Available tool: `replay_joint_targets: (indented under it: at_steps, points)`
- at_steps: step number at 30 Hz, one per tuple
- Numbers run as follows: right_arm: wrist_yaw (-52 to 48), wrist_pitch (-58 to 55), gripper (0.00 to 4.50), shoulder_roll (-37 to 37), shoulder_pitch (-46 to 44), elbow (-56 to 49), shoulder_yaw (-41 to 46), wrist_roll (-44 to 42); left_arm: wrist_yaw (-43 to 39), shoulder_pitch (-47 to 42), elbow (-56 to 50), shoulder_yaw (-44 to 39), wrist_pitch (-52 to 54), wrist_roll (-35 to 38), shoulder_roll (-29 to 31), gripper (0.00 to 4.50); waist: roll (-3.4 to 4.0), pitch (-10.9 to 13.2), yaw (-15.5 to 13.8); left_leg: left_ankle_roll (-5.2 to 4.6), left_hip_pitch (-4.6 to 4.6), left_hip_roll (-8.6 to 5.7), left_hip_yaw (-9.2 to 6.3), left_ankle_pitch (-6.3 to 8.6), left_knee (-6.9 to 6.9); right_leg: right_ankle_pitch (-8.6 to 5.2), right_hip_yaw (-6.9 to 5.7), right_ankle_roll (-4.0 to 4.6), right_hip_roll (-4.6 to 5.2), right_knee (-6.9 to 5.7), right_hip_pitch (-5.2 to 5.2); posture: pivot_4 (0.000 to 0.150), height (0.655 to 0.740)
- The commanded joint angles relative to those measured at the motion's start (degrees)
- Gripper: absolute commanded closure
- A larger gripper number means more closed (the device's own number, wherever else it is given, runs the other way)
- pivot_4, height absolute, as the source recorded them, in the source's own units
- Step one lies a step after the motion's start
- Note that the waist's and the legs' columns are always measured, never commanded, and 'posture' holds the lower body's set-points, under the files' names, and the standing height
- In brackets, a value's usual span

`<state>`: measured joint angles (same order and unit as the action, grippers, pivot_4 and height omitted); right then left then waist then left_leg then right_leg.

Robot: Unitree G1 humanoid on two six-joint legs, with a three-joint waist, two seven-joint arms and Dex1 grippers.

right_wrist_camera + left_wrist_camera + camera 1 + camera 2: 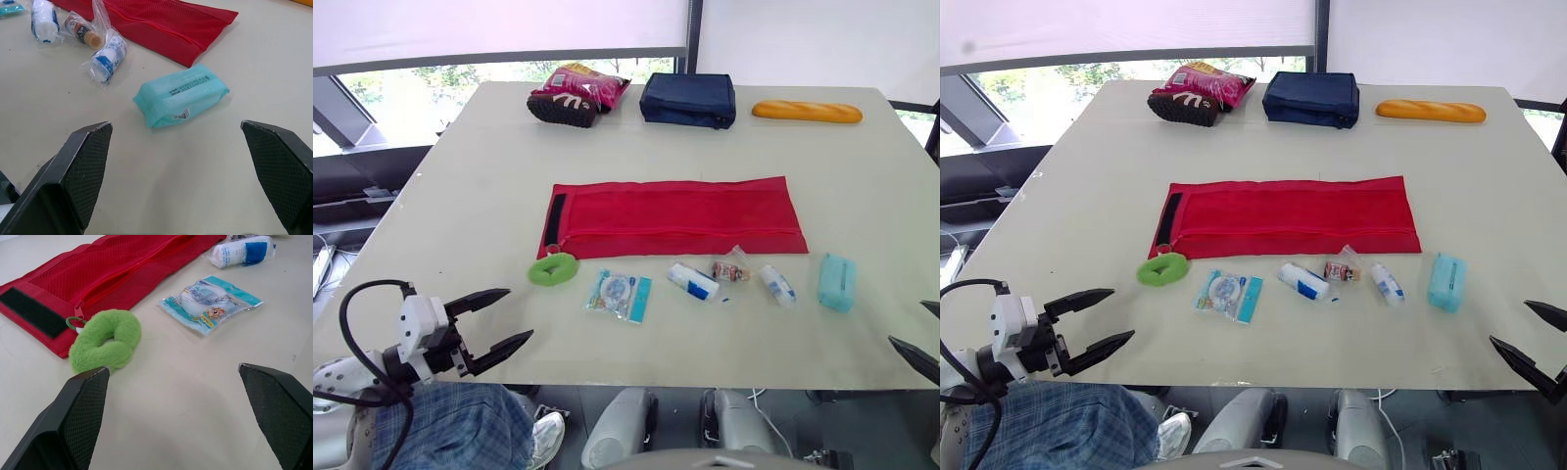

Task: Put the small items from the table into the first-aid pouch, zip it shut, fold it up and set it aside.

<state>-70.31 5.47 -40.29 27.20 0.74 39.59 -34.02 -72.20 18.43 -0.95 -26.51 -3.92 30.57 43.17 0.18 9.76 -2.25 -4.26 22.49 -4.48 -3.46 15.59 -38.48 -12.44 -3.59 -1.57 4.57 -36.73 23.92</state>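
Note:
The red first-aid pouch (pixel 675 217) lies unfolded flat in the middle of the table, with a black velcro strip at its left end. In front of it lie a green plush ring (pixel 553 268) by the zipper pull, a flat teal packet (pixel 620 294), a white-blue roll (pixel 692 281), a small wrapped bottle (pixel 731 268), another white roll (pixel 777 286) and a teal tissue pack (pixel 836 282). My left gripper (pixel 499 321) hangs open at the table's front-left edge, empty. Off the front-right edge, my right gripper (pixel 922 334) is open and empty too.
At the table's far edge rest a pink snack bag on a dark shoe (pixel 576 94), a navy case (pixel 689 100) and a bread loaf (pixel 807 112). Windows run behind the table.

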Motion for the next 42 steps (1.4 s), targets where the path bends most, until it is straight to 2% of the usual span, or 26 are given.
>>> replay_joint_targets:
  at_steps: [1,13,21,24,30,34,38,42]
  points:
    - [-1.0,1.4,0.00,-0.6,-0.3,0.8,2.1,-1.0,-0.8,0.8,-1.3,-1.9,-0.1,1.5,0.5,0.02,0.00,0.0,0.0,0.00,0.00,0.00,0.00,0.00,0.00,0.00,0.00,0.00,0.00,0.00,0.00,0.150,0.7395]
    - [-3.8,3.9,0.00,-0.9,-2.6,5.8,1.6,-0.7,-0.9,0.0,-0.3,-2.1,-0.1,1.6,0.7,0.02,0.00,0.0,0.0,-0.01,0.00,0.00,0.01,0.00,0.00,0.02,0.00,0.03,0.00,0.01,0.00,0.150,0.7395]
    - [-5.1,3.3,0.00,-1.4,-4.2,5.7,0.2,-0.9,1.8,-1.3,-4.7,-2.5,2.6,3.8,0.5,0.02,0.00,0.0,0.0,-0.01,0.00,0.00,0.01,0.00,0.00,0.03,0.00,0.05,0.00,0.01,0.00,0.150,0.7395]
    - [-5.0,2.2,0.00,-1.5,-5.2,3.3,-0.8,-1.4,2.5,-1.6,-5.9,-2.5,4.3,4.3,0.9,0.02,0.00,0.0,0.0,-0.01,0.00,0.00,0.01,0.00,0.00,0.04,0.00,0.07,0.00,0.01,0.00,0.150,0.7395]
    - [-0.9,-5.0,0.00,-1.3,-9.3,-7.7,-5.2,-4.7,2.2,-3.7,-9.1,0.3,20.4,8.1,7.9,0.02,0.03,0.0,0.1,-0.01,-0.02,0.12,0.01,-0.01,-0.01,0.02,0.00,0.02,-0.12,-0.01,0.00,0.150,0.7395]
    - [2.3,-8.8,0.00,-1.1,-11.5,-13.4,-8.2,-5.3,2.5,-7.7,-9.8,2.9,25.9,8.9,9.8,0.02,0.03,0.0,-0.1,-0.02,-0.01,0.10,0.00,0.00,-0.01,0.10,0.00,0.14,-0.13,0.01,0.01,0.150,0.7395]
    - [5.4,-12.4,0.00,-1.5,-15.4,-19.8,-13.8,-5.1,3.6,-15.1,-9.5,10.0,29.4,5.6,10.8,0.02,0.01,0.0,-0.1,0.00,0.01,0.08,0.00,0.00,-0.02,0.13,0.00,0.13,-0.13,0.01,0.01,0.150,0.7395]
    - [7.4,-15.3,0.00,-1.5,-18.3,-24.1,-18.8,-4.7,0.9,-22.8,-6.1,17.6,28.1,0.8,11.5,0.02,0.01,0.0,-0.1,0.02,0.00,0.08,0.00,-0.02,-0.01,0.15,0.00,0.10,-0.15,-0.01,0.02,0.150,0.7395]
